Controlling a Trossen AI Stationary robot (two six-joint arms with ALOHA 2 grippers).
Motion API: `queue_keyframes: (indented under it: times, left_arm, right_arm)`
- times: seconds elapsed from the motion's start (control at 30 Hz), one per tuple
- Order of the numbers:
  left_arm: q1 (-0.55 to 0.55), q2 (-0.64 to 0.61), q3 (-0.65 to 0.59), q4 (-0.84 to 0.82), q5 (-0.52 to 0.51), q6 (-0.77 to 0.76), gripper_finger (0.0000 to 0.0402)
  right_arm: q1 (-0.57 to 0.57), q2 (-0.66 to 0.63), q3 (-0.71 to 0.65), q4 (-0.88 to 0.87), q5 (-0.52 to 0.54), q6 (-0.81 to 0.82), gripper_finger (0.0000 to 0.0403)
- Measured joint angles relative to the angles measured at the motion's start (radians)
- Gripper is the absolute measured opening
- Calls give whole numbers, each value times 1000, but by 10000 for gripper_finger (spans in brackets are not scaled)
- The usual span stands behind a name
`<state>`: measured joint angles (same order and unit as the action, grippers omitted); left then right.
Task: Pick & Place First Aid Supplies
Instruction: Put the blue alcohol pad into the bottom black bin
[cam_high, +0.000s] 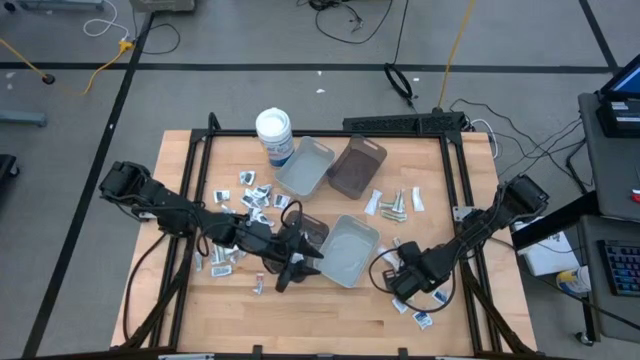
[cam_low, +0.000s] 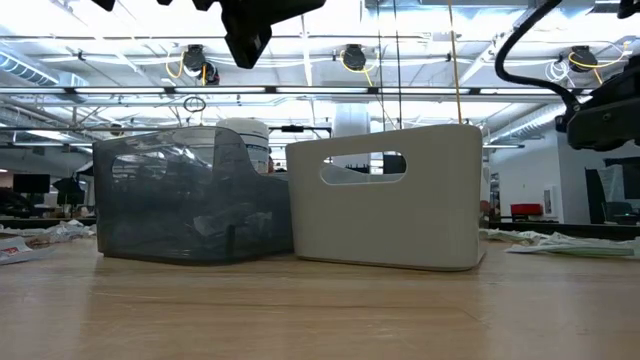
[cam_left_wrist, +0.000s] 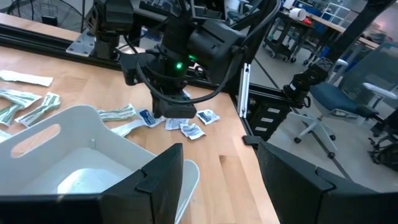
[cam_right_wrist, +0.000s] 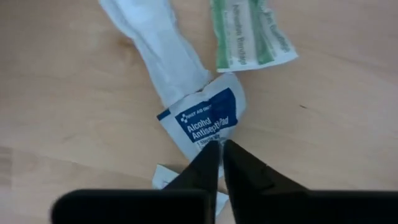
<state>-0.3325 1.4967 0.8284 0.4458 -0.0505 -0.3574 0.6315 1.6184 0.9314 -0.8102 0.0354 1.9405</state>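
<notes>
Right gripper (cam_right_wrist: 219, 155) sits low on the table just beside the pale grey tray (cam_high: 350, 250), jaws pinched together on the very edge of an alcohol wipe packet (cam_right_wrist: 202, 121). The hold looks thin, so the packet may slip out on lifting. A white strip (cam_right_wrist: 165, 50) touches the packet and a green-printed packet (cam_right_wrist: 249, 34) lies just beside it; either could drag along. Left gripper (cam_left_wrist: 221, 177) hovers over that tray's rim, jaws apart, empty. More packets (cam_high: 255, 195) lie scattered beyond the tray.
</notes>
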Motion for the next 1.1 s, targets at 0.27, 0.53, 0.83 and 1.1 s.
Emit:
queue_keyframes:
  times: [0.27,0.53,0.83,1.1]
  left_arm:
    - [0,0,0,1,18,-36,214]
    - [0,0,-1,36,134,-97,214]
    - [-5,-16,-2,36,120,-98,214]
    - [-5,-22,-2,56,94,-71,214]
  right_arm:
    - [9,-56,0,12,-6,-167,1]
    - [19,-201,0,29,109,-421,1]
    - [18,-322,0,120,148,-727,0]
    - [6,-338,0,310,271,-1090,0]
